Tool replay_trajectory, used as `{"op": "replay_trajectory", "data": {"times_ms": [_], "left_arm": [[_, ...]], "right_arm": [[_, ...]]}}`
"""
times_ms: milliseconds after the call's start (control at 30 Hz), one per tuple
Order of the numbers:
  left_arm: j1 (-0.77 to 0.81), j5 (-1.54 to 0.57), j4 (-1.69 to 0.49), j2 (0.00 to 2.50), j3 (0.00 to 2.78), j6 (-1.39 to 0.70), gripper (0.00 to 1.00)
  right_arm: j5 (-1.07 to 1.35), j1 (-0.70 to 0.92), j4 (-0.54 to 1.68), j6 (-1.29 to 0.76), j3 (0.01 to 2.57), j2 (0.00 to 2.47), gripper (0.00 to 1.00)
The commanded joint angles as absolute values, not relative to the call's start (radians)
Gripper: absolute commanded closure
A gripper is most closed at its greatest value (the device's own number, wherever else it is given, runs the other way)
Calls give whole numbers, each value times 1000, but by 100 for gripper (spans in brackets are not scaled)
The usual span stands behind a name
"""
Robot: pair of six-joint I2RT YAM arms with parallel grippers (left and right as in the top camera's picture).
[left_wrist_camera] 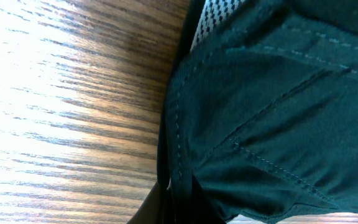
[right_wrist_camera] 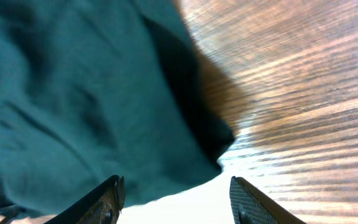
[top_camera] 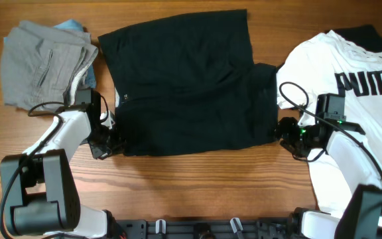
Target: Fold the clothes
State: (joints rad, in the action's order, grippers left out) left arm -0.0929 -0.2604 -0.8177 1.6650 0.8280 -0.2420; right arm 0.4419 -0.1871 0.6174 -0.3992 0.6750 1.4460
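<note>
Overhead view, starting from the robot's side of the wooden table (top_camera: 197, 186). Both arms reach in from the near edge toward the black shorts (top_camera: 184, 86), which lie spread flat in the middle.

The left gripper (top_camera: 109, 139) sits at the shorts' near-left corner, right on the hem. Its own wrist cam is basically wall-to-wall black fabric with stitched seams, plus a bit of pale mesh lining up top and bare wood to the left. The cloth bunches down toward the bottom of that frame, but I honestly can't tell whether the jaws are clamped on it or not (only a dark sliver of something shows there).

The right gripper (top_camera: 285, 129) is at the shorts' right edge, near the lower right corner. In its wrist view the two fingers (right_wrist_camera: 107, 199) stand wide apart, and the edge of the fabric reaches into the gap between them without being pinched.

The white PUMA T-shirt (top_camera: 323, 60) lies on the right side, running from the near edge to the far one. The right arm rests over it, and its left edge is just beside the shorts.

Further back, the grey shorts (top_camera: 42, 63) sit folded in the far-left corner on top of a blue cloth (top_camera: 70, 26). A dark garment (top_camera: 367, 36) peeks out behind the T-shirt at far right.
</note>
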Motion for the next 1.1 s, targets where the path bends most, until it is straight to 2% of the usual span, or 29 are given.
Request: {"op": "replay_trajectory", "data": {"times_ms": [0, 67, 167, 200, 333, 367, 433, 467, 733, 1067], "left_arm": [[-97, -255, -819, 1674, 813, -243, 93], [-97, -255, -823, 1674, 813, -243, 93], [-97, -255, -826, 1674, 813, -243, 93], [-97, -254, -826, 1674, 813, -242, 93], [-97, -255, -846, 1674, 813, -243, 96], [-97, -258, -855, 1674, 816, -242, 96], [-97, -303, -891, 1674, 837, -242, 96], [-97, -336, -925, 1668, 860, -239, 96], [-97, -344, -1148, 1378, 965, -221, 96], [-97, -335, -1283, 939, 1033, -319, 96]], "right_arm": [[415, -186, 574, -422, 648, 1524, 44], [418, -187, 564, -430, 648, 1572, 49], [419, -187, 499, -428, 648, 1620, 50], [419, -187, 482, -427, 648, 1624, 53], [418, -188, 500, -402, 657, 1621, 84], [418, -189, 521, -389, 669, 1612, 88], [418, -189, 588, -349, 713, 1576, 90], [416, -189, 630, -336, 743, 1547, 94], [334, -189, 986, -316, 1030, 1269, 96], [314, -188, 1110, -287, 1218, 1136, 96]]}}
